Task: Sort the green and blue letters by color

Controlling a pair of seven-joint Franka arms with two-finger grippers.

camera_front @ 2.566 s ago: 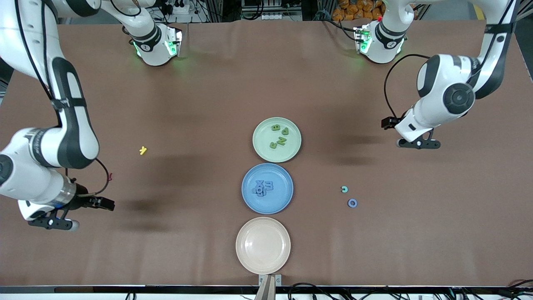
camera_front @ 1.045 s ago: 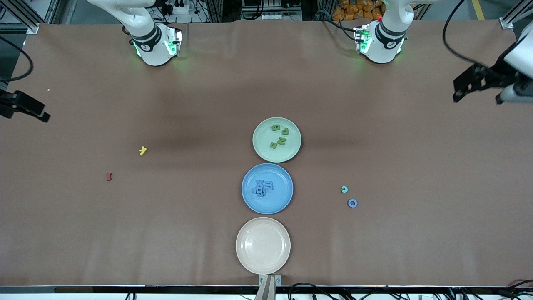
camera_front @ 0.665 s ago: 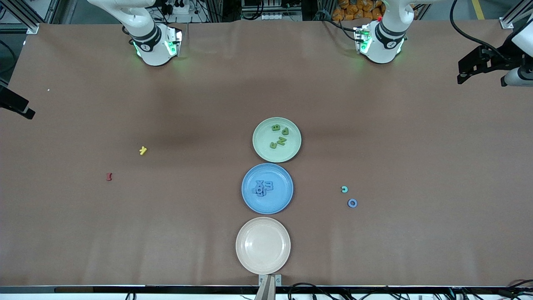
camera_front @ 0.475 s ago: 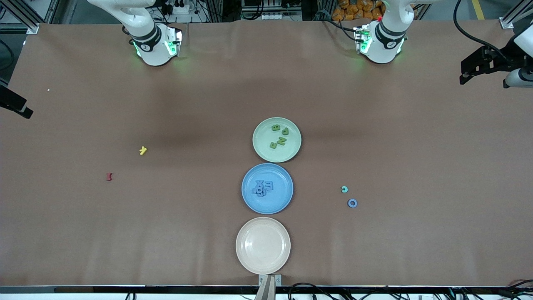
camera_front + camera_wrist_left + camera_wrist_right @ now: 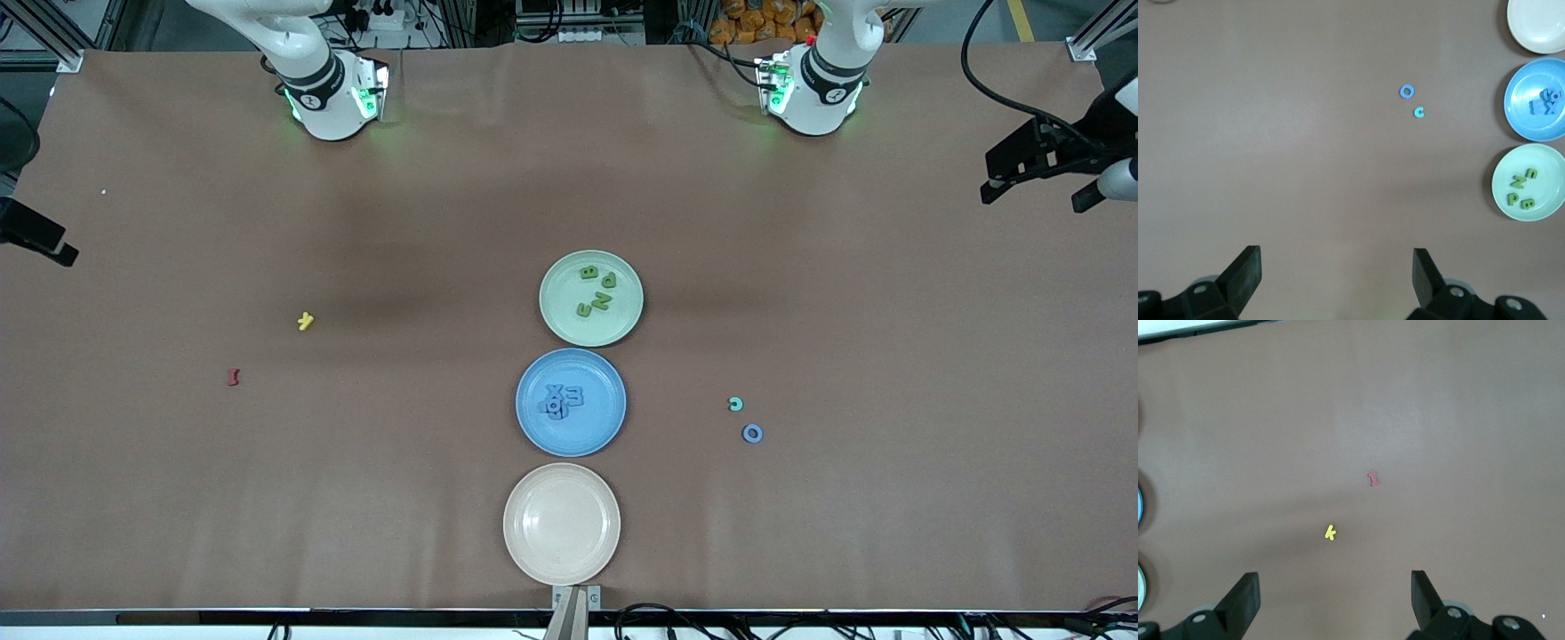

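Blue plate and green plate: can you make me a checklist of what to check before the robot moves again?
1. Green letters all lie in the green plate: ok.
2. Blue letters piled in the blue plate: ok.
3. Blue ring letter lies on the table toward the left arm's end, outside any plate: not ok.
4. Teal C letter beside it, whether it counts as blue or green: cannot tell.
5. Left gripper open, holding nothing: ok.
6. Right gripper open, holding nothing: ok.
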